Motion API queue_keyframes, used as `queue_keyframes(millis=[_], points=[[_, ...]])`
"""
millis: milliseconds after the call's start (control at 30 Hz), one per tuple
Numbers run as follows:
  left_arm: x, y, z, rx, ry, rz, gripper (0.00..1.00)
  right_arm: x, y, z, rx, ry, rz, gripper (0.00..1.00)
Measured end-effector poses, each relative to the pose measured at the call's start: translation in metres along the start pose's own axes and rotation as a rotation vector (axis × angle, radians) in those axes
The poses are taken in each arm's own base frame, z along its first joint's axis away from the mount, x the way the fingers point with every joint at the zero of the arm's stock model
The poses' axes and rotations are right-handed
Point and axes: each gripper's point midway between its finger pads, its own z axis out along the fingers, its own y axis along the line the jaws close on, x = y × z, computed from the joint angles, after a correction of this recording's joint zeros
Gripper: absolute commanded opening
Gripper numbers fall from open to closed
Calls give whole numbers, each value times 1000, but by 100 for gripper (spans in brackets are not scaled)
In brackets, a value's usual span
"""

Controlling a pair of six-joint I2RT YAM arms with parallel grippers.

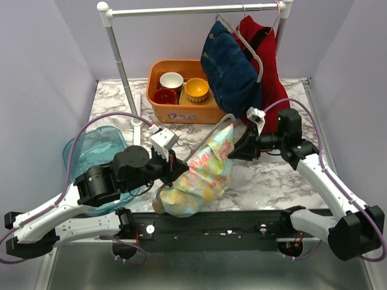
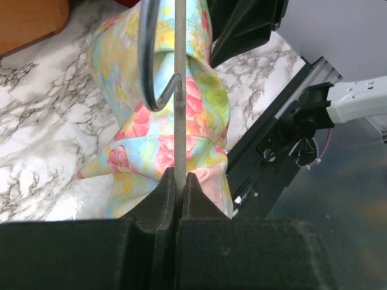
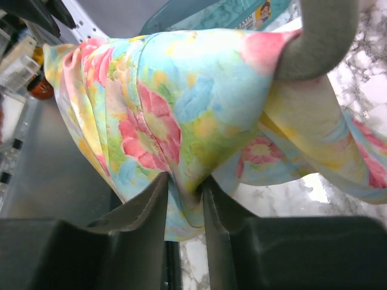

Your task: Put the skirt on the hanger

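Note:
The floral pastel skirt (image 1: 204, 172) is draped over a grey hanger (image 2: 179, 90), whose hook (image 2: 147, 66) curls up in front of the fabric. My left gripper (image 2: 179, 176) is shut on the hanger's straight bar just below the skirt, at the table's middle front (image 1: 175, 163). From the right, my right gripper (image 1: 237, 147) reaches the skirt's upper edge. In the right wrist view its fingers (image 3: 151, 199) pinch a fold of the skirt (image 3: 181, 121) between them. A thick grey end of the hanger (image 3: 326, 36) pokes under the cloth at top right.
An orange bin (image 1: 181, 112) holding bowls stands at the back. A white clothes rail (image 1: 193, 9) carries a denim garment (image 1: 233, 69) and a red one (image 1: 271, 72) on hangers. A teal tub (image 1: 91, 151) sits at the left under my left arm.

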Motion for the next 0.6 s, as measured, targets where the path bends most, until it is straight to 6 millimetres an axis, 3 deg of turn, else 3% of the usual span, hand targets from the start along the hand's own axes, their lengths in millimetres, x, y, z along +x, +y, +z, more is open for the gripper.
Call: queue_keyframes(millis=[33,67,367,600], points=[[1,0,0,-2,3,1,0,-1,0,0,0,-1,1,3],[2,1,0,-6,6,2,0,-1,1,0,3,-1,2,1],[9,31,3,-149,35,31,0,-31,-4,-26,230,-80,-131,1],[-4,46,3,-235,12,47,0,-29,-20,-35,316,-84,-109,1]])
